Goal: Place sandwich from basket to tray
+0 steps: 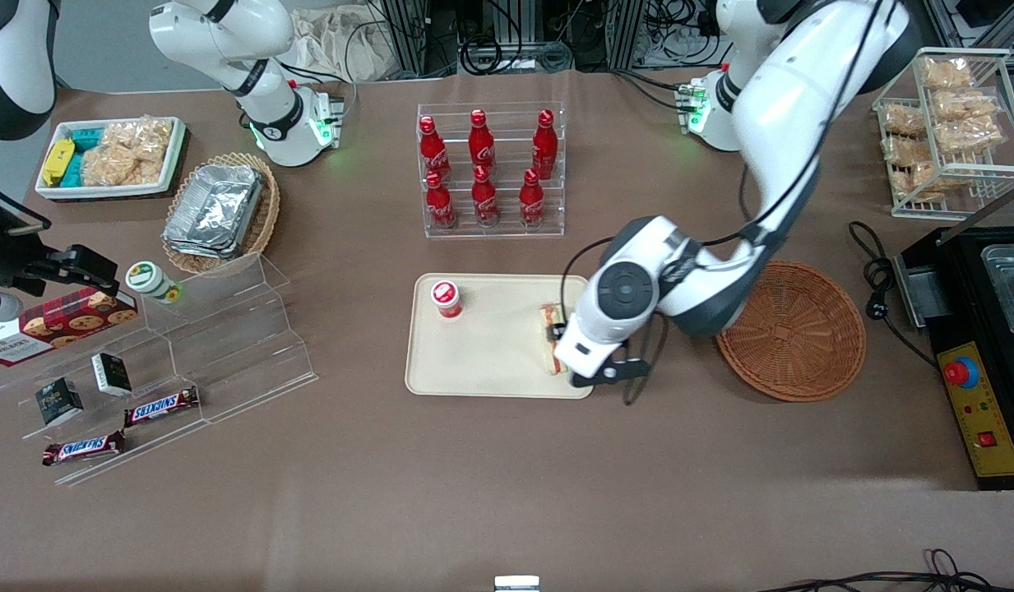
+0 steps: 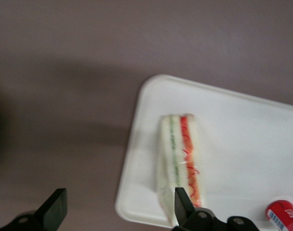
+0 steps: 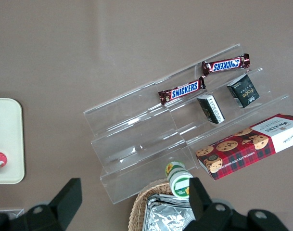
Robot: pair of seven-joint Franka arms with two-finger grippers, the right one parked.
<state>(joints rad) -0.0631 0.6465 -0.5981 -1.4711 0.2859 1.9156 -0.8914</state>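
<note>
sandwich on the tray, pincer open just above it

the left arm's gripper [image 2: 120, 209] hangs over the tray's [image 1: 490, 362] end nearest the basket [image 1: 794, 329], its black fingers [image 2: 183, 204] spread wide with nothing between them. the sandwich [image 2: 181, 166] lies flat on the beige tray right under the pincer, one fingertip overlapping its edge, red and green filling stripes showing. a short red cup stands on the same tray, toward the parked arm's end from the pincer. the reddish wicker basket sits on the table beside the tray, toward the working arm's end from the pincer.
</note>
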